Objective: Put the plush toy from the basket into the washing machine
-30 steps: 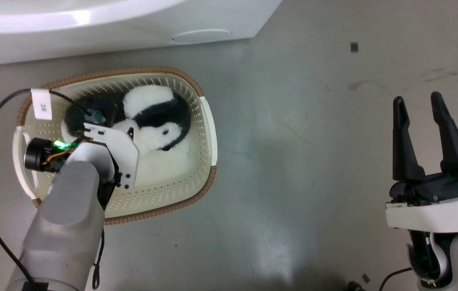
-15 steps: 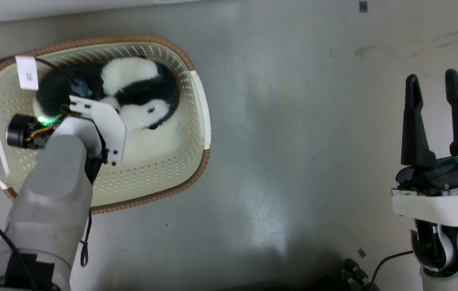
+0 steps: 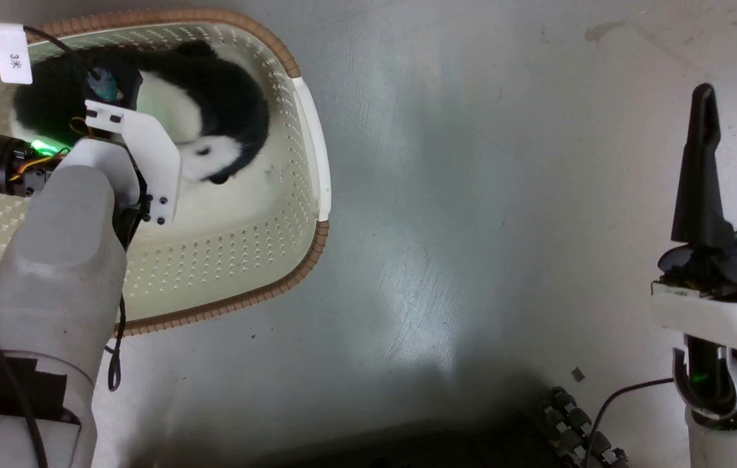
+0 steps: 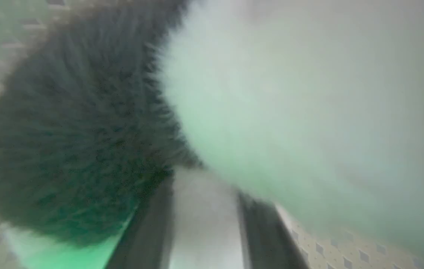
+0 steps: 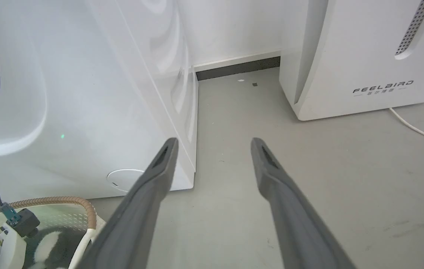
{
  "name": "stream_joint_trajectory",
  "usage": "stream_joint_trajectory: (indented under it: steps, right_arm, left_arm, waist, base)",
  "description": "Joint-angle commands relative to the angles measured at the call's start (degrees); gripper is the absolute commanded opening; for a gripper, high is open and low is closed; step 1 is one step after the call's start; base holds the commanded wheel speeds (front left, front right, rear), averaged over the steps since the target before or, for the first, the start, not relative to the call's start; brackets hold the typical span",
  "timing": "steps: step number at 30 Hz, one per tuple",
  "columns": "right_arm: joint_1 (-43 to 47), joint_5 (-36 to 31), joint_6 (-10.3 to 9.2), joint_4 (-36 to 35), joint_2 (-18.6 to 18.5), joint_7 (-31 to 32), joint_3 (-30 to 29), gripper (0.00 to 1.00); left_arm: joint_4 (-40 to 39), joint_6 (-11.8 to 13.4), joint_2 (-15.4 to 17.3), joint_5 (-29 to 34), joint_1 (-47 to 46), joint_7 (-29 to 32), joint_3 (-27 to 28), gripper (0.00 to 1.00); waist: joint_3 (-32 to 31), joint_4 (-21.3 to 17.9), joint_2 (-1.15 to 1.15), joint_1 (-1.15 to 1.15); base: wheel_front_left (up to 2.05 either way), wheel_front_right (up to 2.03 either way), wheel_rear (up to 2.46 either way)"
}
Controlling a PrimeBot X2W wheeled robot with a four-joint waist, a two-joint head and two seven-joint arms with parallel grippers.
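Observation:
The cream basket [image 3: 307,143] with a brown rim sits on the floor at the upper left of the head view. In it lies the black-and-white plush toy [image 3: 232,117]. My left arm [image 3: 63,260] reaches down onto the toy, and its wrist hides the fingers there. In the left wrist view my left gripper [image 4: 204,179] is pressed into black and white fur [image 4: 85,112], with pale fur pinched between the two fingers. My right gripper [image 3: 736,110] hangs open over bare floor, far right. The washing machine [image 5: 85,93] stands behind the basket [image 5: 81,209].
A white FEELBIRD appliance [image 5: 365,56] stands right of the washer with a strip of floor between them. A white cord [image 5: 417,129] trails from it. A black cable with a white tag [image 3: 11,52] crosses the basket. Dark robot parts and a cable [image 3: 570,422] lie at the bottom.
The head camera has moved, so the basket sits higher and further left in the picture. The toy has changed pose under my left gripper, its black back now arching over. Right gripper stays open.

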Motion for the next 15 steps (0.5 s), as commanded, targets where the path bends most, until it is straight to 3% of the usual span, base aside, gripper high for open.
stream_joint_trajectory:
  steps: [1, 7, 15]
  right_arm:
    - [-1.7, 0.8, -0.04, -0.6, 0.0, -0.8, -0.2, 1.00]
    - [-2.5, 1.8, -0.04, 0.1, 0.0, -1.4, -0.5, 1.00]
    - [-0.1, 1.1, -0.04, 3.9, 0.0, -1.4, -1.2, 1.00]
  left_arm:
    - [4.1, -0.3, 1.2, -0.3, 0.6, 1.6, -0.8, 0.00]
    - [7.3, -0.3, 1.5, -1.2, -0.8, 0.4, -1.9, 0.00]
    - [7.3, -1.2, -1.1, -2.5, 2.9, -5.0, -2.4, 0.00]
  waist:
    - [0.3, -0.2, 0.00, 0.00]
    - [-0.8, -0.5, 0.00, 0.00]
    - [-9.6, 1.3, 0.00, 0.00]
  base:
    - [0.00, 0.00, 0.00]
    - [0.00, 0.00, 0.00]
    - [0.00, 0.00, 0.00]
